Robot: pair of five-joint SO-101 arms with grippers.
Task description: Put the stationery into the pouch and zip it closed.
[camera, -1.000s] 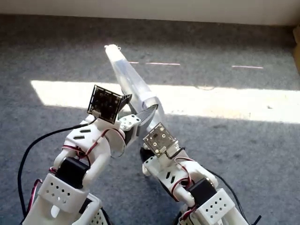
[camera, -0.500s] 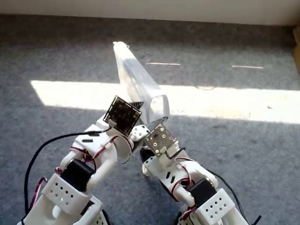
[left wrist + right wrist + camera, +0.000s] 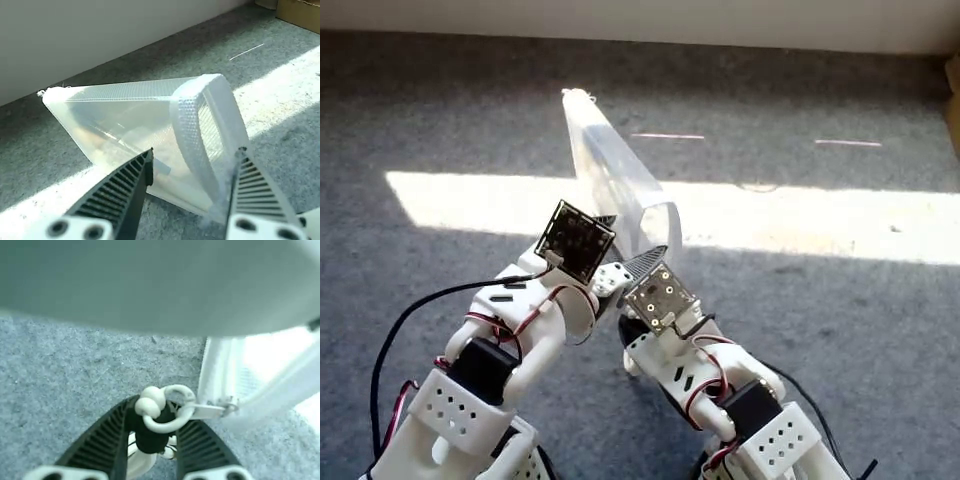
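Note:
A translucent pouch (image 3: 607, 168) lies on the grey carpet, its closed tip far from the arms and its open mouth (image 3: 210, 125) toward them. Faint stationery shapes (image 3: 107, 137) show through its wall. My left gripper (image 3: 194, 151) is open, one finger on either side of the mouth's rim; from above it (image 3: 635, 238) sits at the pouch's near end. My right gripper (image 3: 155, 407) is shut on the white zipper pull ring (image 3: 170, 415), low over the carpet beside the pouch's zipper edge (image 3: 220, 385). Its wrist camera (image 3: 660, 295) covers it from above.
A sunlit band (image 3: 820, 215) crosses the carpet. A white wall (image 3: 640, 15) runs along the far side. A cardboard box (image 3: 300, 12) stands at the far right. A black cable (image 3: 380, 345) loops beside the left arm's base.
The left arm swung right and closer to the right arm, and the pouch's tip and mouth shifted right with it. The right arm stayed put.

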